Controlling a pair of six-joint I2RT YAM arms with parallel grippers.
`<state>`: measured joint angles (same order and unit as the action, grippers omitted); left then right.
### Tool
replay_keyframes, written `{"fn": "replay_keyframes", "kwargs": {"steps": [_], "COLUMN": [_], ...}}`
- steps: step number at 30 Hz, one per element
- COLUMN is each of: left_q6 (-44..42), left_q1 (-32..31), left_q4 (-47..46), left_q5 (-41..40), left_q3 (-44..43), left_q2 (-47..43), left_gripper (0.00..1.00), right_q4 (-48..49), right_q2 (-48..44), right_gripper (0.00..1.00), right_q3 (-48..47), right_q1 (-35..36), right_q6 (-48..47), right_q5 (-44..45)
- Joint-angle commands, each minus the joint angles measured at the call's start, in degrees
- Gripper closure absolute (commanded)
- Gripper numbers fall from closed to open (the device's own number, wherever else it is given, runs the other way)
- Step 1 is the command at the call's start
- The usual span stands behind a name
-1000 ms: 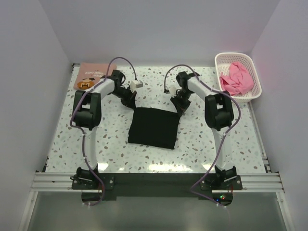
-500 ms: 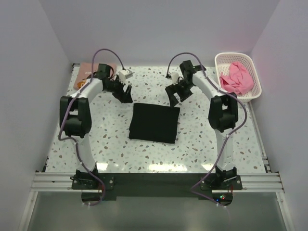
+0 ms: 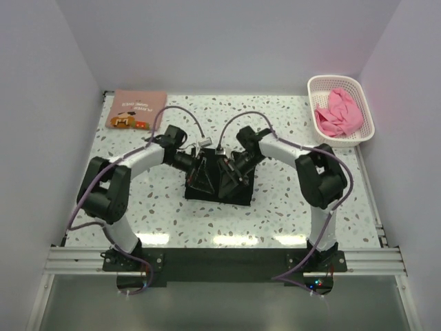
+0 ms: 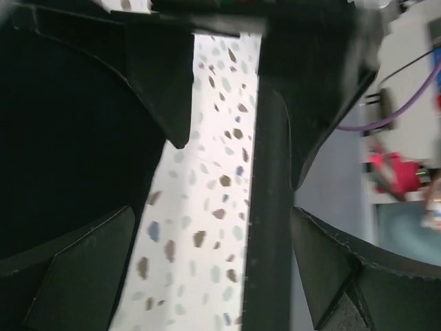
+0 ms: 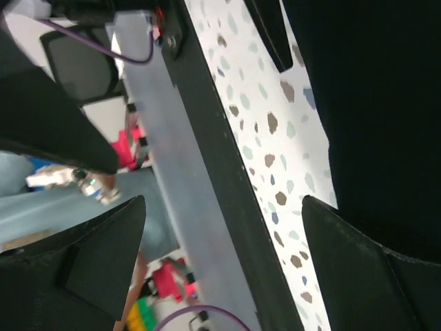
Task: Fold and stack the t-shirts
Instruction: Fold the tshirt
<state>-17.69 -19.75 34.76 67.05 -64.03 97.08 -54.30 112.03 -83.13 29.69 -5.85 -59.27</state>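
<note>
Black t-shirt (image 3: 222,195) folded into a flat rectangle near the middle of the speckled surface (image 3: 296,200), near edge straight, corners squared. Left end effector (image 3: 200,175) and right end effector (image 3: 231,170) both low over its near half, close beside each other, fingers spread wide on each in the wrist views. Salmon-pink printed t-shirt (image 3: 136,110) flat in the far-left corner, touching the far edge. Bright pink t-shirt (image 3: 337,114) crumpled inside the basket (image 3: 314,88) at far right. Open speckled room left, right and near of the black cloth.
</note>
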Motion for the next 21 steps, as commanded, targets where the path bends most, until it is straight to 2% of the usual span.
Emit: {"fn": "replay_keyframes", "kwargs": {"steps": [1, 3, 10, 15, 19, 21], "left_q6": [10.7, 10.7, 8.6, 3.4, -1.5, -4.8], "left_q1": [0.3, 0.7, 11.5, 12.9, 13.7, 14.6], "left_q4": [-5.8, -6.4, -6.6, -2.9, 0.9, 3.8], "left_q5": [6.3, 3.8, -0.2, -2.2, -2.1, -2.7], "left_q3": [3.8, 4.7, 3.9, 4.6, 5.8, 6.0], "left_q2": [5.3, 8.2, 24.8, 26.1, 20.7, 18.2], "left_gripper": [0.0, 0.0, 0.0, 0.0, 0.0, 0.0], "right_q4": [6.9, 9.5, 3.4, 1.8, 1.6, -1.8], "right_q2": [2.1, 5.3, 17.2, 18.5, 17.4, 15.9], "right_gripper": [0.01, 0.01, 0.03, 0.04, 0.04, 0.04], "right_q3": [7.1, 9.0, 9.1, 10.4, 10.3, 8.7], "right_q1": [0.7, -0.5, -10.1, -12.2, -12.5, -12.5], "right_q6": [5.4, 4.9, -3.0, -4.4, -4.2, -6.4], "right_q5": [-5.6, -3.4, 0.8, 4.1, 6.2, 6.4]}}
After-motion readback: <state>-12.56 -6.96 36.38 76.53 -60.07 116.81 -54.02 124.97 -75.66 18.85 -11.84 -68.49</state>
